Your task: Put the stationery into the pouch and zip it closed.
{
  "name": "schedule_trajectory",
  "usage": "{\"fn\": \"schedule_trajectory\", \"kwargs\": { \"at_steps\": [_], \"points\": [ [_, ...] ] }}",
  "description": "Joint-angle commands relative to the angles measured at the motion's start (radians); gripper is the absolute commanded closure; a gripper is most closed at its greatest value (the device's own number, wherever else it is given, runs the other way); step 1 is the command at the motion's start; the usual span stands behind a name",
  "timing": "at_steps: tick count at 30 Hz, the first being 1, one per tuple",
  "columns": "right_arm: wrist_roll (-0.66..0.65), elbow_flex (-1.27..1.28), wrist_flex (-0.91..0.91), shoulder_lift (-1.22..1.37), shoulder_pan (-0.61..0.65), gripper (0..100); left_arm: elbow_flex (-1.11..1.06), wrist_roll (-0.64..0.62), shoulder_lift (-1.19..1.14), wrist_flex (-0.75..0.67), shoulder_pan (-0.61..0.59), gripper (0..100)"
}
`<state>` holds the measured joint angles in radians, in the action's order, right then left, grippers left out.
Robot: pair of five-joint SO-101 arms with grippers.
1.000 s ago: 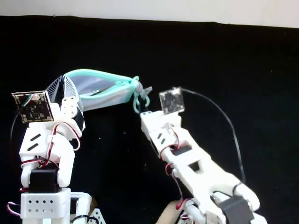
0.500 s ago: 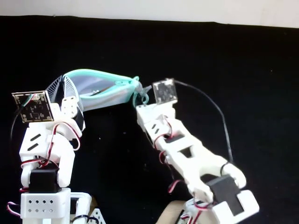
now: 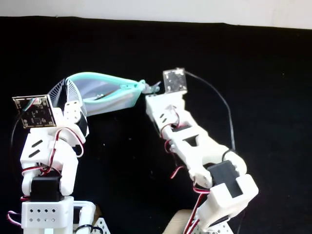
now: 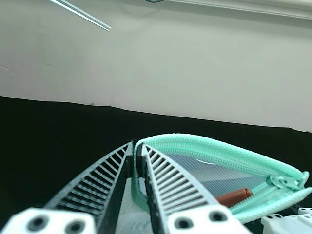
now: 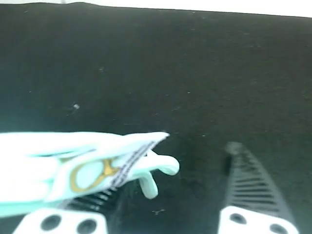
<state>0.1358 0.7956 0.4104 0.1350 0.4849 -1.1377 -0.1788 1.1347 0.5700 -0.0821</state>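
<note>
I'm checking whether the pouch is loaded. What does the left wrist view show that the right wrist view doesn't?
Left wrist, not right wrist: the left pincer shut on one end of the pouch, the zipper open, a brown item inside, the slider at the far end, and a pale wall behind.
Right wrist, not left wrist: the right pincer, open, at the pouch's other end, with a gold ring and a teal loop there.
Both: the teal pouch and the black table.

Left end effector (image 4: 135, 148) held raised and clamped, right end effector (image 5: 190, 156) extended forward with fingers spread wide
</note>
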Motion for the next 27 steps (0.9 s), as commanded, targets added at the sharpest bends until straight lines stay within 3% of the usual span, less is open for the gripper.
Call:
{"fn": "schedule_trajectory", "kwargs": {
  "at_steps": [1,10,23,27],
  "points": [
    [0.005,-0.035,0.021,-0.047,-0.03,96.4,-0.024,-0.012,-0.087,0.048,0.022,99],
    [0.005,0.124,0.021,-0.197,-0.096,99.4,-0.024,-0.012,-0.087,0.048,0.022,99],
    [0.003,0.527,0.021,-0.816,-0.128,99.4,-0.024,-0.012,-0.087,0.046,0.025,99],
    [-0.095,0.578,0.021,-0.926,-0.156,99.4,-0.024,-0.012,-0.087,0.046,0.027,99]
  ]
}}
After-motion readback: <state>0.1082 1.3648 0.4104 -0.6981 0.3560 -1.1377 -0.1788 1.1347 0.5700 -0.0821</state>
